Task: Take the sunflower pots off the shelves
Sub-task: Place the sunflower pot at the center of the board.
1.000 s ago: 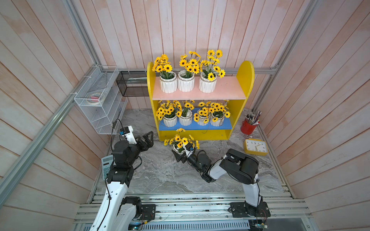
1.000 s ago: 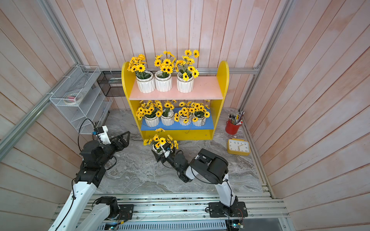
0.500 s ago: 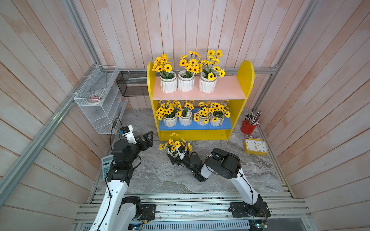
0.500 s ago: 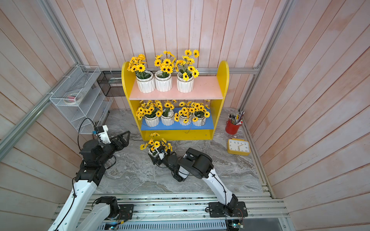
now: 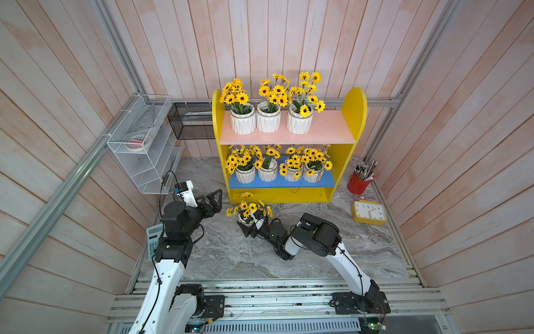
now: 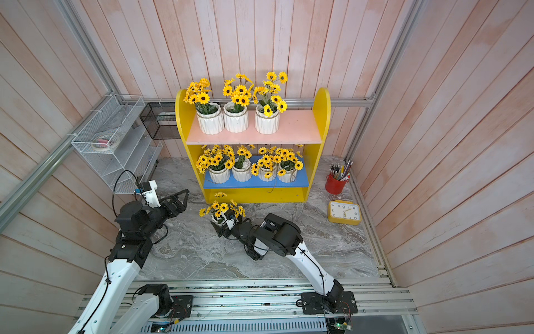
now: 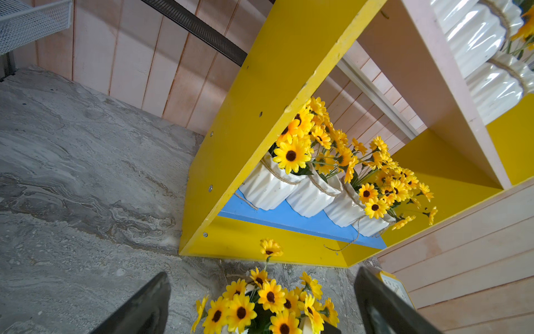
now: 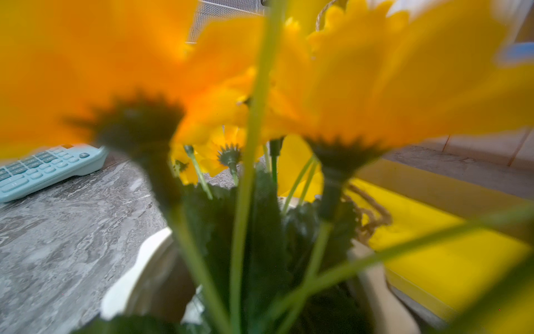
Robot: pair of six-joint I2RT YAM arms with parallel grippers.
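**One pot off the shelf, and a wobbly set-down ahead**

The right claw [image 5: 250,224] has its jaws spread about as wide as they go, clamped on the sides of a white pot [image 5: 245,221]. It is low over the table [image 5: 231,260], and the foot of the yellow shelf [image 5: 354,107] is just beyond its tips. I can't tell whether the pot's base touches the stone. The left claw [image 5: 215,199] waits off to one side of it, wide open and empty, aimed at the same spot.

The pot's long axis runs from base to blooms [image 5: 248,206]. The mouth faces up and it looks close to upright, with the flowers fanning toward the shelf.

What worries me:
- If the claw lets go before the base sits flat, the top-heavy bunch could tip the pot over.
- The flowers crowd the right claw's own camera, so it sees little of what is beneath it.
- The two claws are near each other, so a careless move by either could knock the pot.

Farther beyond the tips, four pots [image 5: 267,173] stand packed on the blue board with their flowers mingled. A loose loop of twine [image 7: 351,241] hangs off the board's edge, so pulling one pot may drag its neighbour. Above them, three pots [image 5: 268,121] stand on the pink board.
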